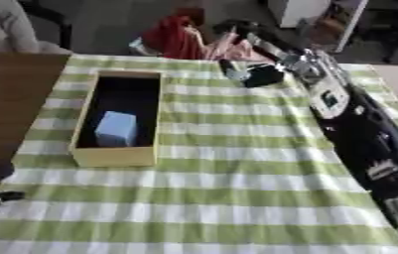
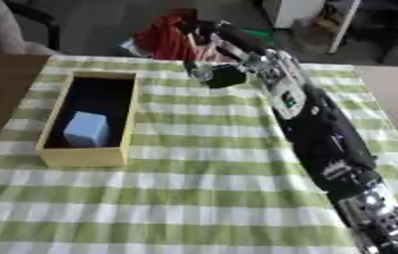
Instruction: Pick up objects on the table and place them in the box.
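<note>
Black thumb of my right hand, far edge of the table.
Right hand (image 1: 252, 74) reaches across the green-checked cloth (image 1: 236, 173); I cannot tell how its fingers sit, or whether they hold anything. Box (image 1: 115, 158) lies well apart, already holding 1 pale blue block (image 1: 116, 128). Left hand isn't clearly shown. No writing is legible.

A pale blue block (image 2: 86, 129) is seen inside the yellow box (image 2: 87, 155) on the green-checked tabletop (image 2: 202, 198), while the right hand (image 2: 204, 71) is above the far edge.
</note>
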